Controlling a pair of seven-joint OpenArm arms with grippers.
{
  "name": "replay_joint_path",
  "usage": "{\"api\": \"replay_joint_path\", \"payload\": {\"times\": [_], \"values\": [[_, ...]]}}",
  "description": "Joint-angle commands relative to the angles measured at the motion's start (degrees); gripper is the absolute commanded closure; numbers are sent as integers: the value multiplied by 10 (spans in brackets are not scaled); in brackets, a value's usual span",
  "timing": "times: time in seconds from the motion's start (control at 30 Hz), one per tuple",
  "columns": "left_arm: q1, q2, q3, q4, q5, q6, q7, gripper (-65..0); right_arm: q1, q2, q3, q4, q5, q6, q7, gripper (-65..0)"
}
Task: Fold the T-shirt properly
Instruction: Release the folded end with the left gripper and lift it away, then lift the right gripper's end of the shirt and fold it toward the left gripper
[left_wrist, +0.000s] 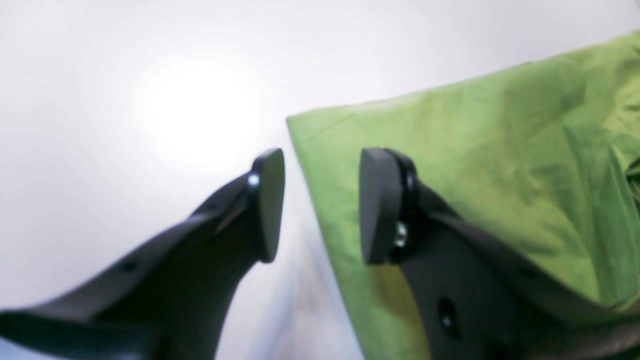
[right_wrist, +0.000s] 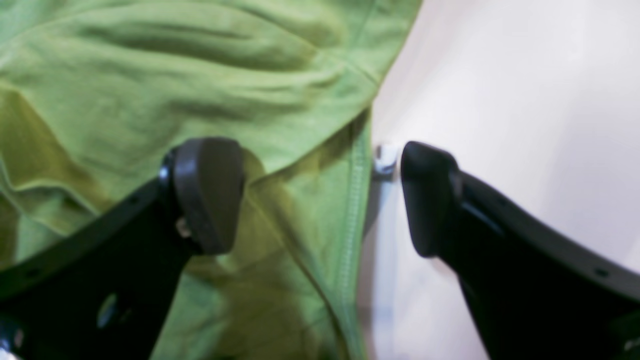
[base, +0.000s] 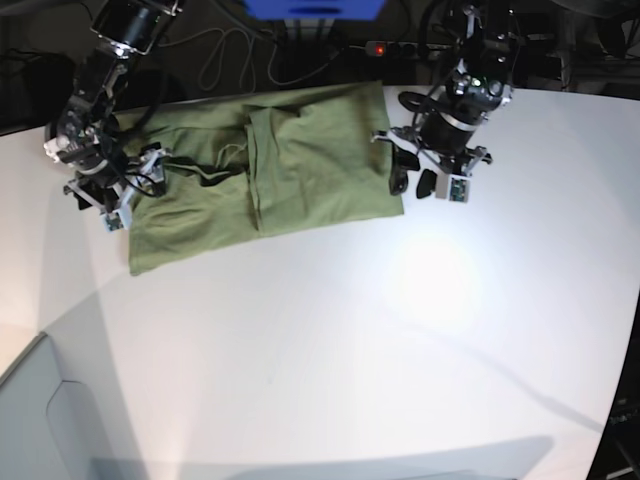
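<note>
T-shirt (base: 270, 170) lies upper left on the white table (base: 400, 340), sides apparently folded in (lengthwise strip); cross folds look left to do; left gripper (left_wrist: 320, 205) half open and empty at one short edge; right gripper (right_wrist: 320, 200) wide, straddling the other hem.

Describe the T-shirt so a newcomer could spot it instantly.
Look at the far half of the white table, between the two robot arms. The T-shirt lies flat there, partly folded over itself. It is the only olive-green cloth on the table.
</note>
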Motion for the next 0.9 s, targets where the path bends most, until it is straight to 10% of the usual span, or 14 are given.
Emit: {"api": "replay_joint_path", "payload": {"times": [0.0, 0.17, 0.43, 0.87], "values": [[0, -1, -2, 9, -5, -3, -13, -236, 0, 6, 2, 0, -24, 10, -20, -476], [0, 1, -29, -10, -5, -3, -13, -236, 0, 6, 2, 0, -24, 10, -20, -385], [0, 2, -66, -39, -5, -3, -13, -235, -4, 8, -27, 1, -24, 10, -20, 0], [-5, 59, -61, -77, -6, -4, -13, -237, -10, -8, -31, 133, -22, 10, -20, -1]]}}
